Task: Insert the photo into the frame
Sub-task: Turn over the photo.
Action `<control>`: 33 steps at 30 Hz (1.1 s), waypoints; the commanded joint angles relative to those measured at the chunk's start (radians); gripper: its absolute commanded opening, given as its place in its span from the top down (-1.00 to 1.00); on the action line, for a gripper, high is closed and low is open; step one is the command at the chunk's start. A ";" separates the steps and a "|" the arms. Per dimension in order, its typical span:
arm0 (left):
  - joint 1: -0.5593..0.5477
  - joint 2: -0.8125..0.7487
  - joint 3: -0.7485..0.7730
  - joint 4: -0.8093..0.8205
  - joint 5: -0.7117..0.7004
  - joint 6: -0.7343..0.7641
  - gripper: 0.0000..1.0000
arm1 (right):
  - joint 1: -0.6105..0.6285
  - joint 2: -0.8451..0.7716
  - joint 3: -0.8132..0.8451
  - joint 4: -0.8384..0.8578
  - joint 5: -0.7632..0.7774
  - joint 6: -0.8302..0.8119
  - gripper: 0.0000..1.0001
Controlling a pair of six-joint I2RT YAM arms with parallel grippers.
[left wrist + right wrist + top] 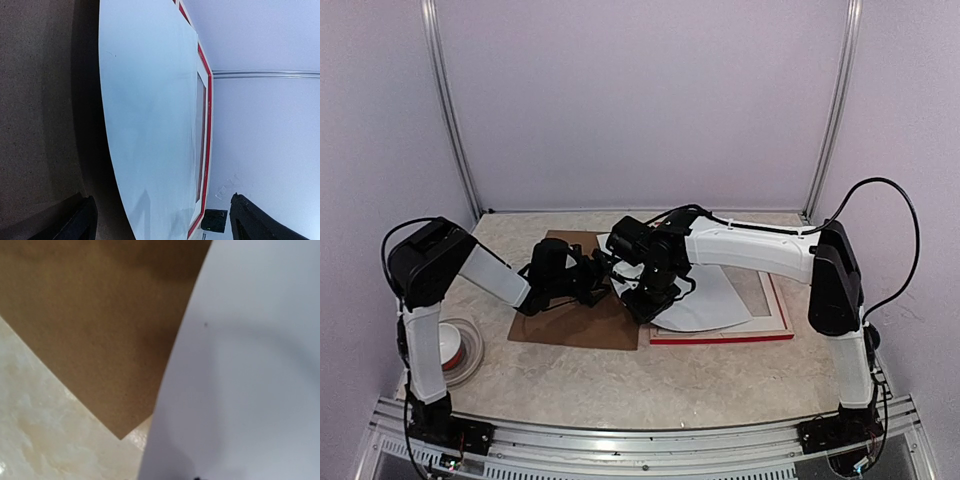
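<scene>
Seating the photo — blank side up, bowed, partly over the frame, partly over the brown board — is judged unfinished: left hand spread apart, right hand indeterminate, a nudge into the recess needed next.

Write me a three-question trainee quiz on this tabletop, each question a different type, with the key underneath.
1. True or false: the large white paper sheet lies flat, wholly inside the red-fronted rectangular picture frame.
2. What does the sheet's left edge overhang? A) the flat brown backing board B) a blue cloth C) a metal tray
3. Fill in: the left gripper has its jaws ___.
Key: 1 false, the sheet bows upward and extends past the frame; 2 A; 3 open.
</scene>
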State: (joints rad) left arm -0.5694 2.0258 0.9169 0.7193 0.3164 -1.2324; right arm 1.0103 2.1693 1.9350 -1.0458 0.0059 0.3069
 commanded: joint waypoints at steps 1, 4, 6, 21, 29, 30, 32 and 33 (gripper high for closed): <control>-0.004 0.039 -0.021 0.158 0.043 -0.056 -0.80 | 0.009 -0.018 -0.028 0.034 -0.029 0.006 0.37; -0.006 0.063 -0.027 0.234 0.057 -0.089 -0.78 | 0.009 -0.031 -0.047 0.048 -0.049 0.005 0.24; -0.007 0.080 -0.027 0.270 0.064 -0.105 -0.75 | 0.008 -0.034 -0.054 0.047 -0.053 0.004 0.12; -0.010 0.051 0.029 0.058 0.028 -0.014 -0.57 | -0.219 -0.295 -0.290 0.237 -0.260 0.083 -0.70; -0.017 0.026 0.123 -0.152 -0.032 0.083 -0.55 | -0.538 -0.376 -0.451 0.408 -0.394 0.166 -0.71; -0.017 0.028 0.137 -0.173 -0.035 0.093 -0.55 | -0.561 -0.360 -0.439 0.408 -0.389 0.167 -0.71; -0.019 0.032 0.166 -0.223 -0.043 0.116 -0.54 | -0.593 -0.323 -0.411 0.416 -0.381 0.163 -0.70; -0.020 0.038 0.180 -0.236 -0.042 0.122 -0.54 | -0.606 -0.300 -0.397 0.421 -0.379 0.161 -0.70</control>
State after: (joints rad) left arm -0.5808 2.0857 1.0374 0.6086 0.3038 -1.1835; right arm 0.4313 1.8091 1.5013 -0.6815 -0.3347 0.4503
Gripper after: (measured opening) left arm 0.774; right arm 0.852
